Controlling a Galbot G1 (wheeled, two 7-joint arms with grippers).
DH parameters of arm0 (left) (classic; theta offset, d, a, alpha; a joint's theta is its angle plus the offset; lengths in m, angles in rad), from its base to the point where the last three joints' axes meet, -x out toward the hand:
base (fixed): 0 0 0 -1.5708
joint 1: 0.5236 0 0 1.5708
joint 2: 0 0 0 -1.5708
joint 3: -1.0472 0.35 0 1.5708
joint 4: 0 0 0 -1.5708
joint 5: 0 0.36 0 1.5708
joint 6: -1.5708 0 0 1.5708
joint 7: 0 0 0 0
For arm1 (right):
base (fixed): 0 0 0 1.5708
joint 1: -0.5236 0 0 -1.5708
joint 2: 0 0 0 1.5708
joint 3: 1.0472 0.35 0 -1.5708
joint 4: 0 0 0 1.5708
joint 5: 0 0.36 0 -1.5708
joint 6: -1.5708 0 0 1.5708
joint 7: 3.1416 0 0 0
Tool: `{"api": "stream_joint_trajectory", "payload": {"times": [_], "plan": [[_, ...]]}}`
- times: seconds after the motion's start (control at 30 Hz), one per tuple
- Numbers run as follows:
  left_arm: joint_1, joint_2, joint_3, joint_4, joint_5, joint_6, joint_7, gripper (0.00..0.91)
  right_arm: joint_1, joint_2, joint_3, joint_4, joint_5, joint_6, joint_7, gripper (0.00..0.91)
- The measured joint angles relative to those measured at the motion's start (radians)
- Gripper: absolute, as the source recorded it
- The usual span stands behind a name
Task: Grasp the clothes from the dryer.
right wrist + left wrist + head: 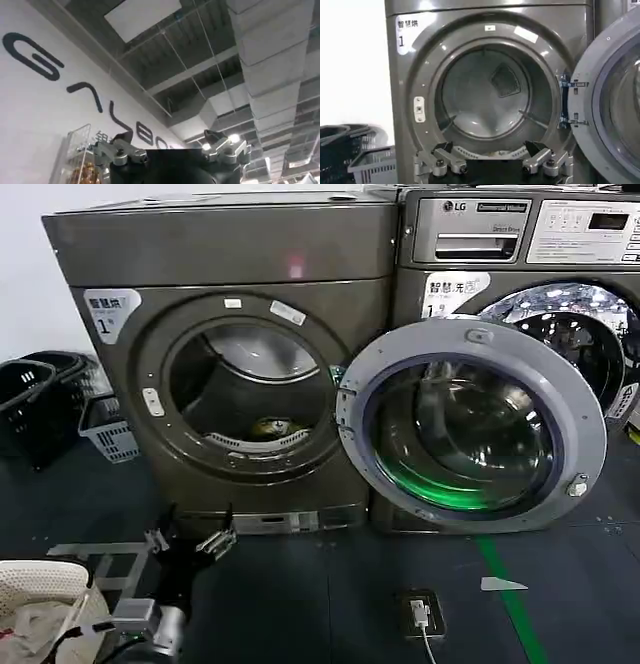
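The large bronze-grey metal dryer (225, 354) with the round porthole carries a white sticker (110, 312) at its upper corner, printed with Chinese characters above a large "1". The grey machine beside it (520, 244) bears the "LG" logo (455, 207) on its control panel, and a similar white sticker (452, 292) with Chinese characters. Large dark letters (75, 90) run along a white wall in the right wrist view, partly hidden.
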Motion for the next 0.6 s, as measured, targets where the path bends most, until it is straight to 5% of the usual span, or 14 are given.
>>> {"api": "stream_joint_trajectory", "payload": {"times": [0.6], "plan": [[0.0, 0.002, 0.004, 0.001, 0.0, -0.001, 0.001, 0.907, -0.008, 0.013, -0.006, 0.013, -0.048, 0.009, -0.011, 0.907]]}}
